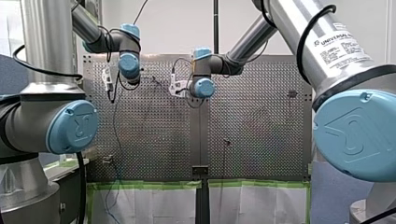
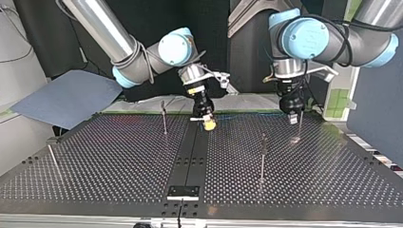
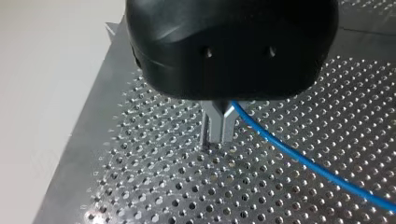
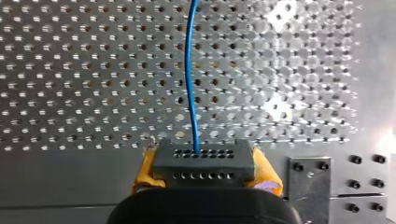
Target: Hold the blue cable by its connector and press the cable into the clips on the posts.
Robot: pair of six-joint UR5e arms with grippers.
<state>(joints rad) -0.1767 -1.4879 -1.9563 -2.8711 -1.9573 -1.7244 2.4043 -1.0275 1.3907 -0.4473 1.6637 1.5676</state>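
Clamping the grey connector (image 4: 203, 163) between its yellow pads (image 4: 145, 170), my right gripper (image 2: 207, 122) holds it tight. The blue cable (image 4: 189, 70) runs straight ahead from the connector over the perforated table (image 4: 70, 70). My left gripper (image 3: 218, 133) has its metal fingers closed on nothing, low over the table, and the cable trails off beside them. A thin post (image 2: 164, 116) stands near my left gripper.
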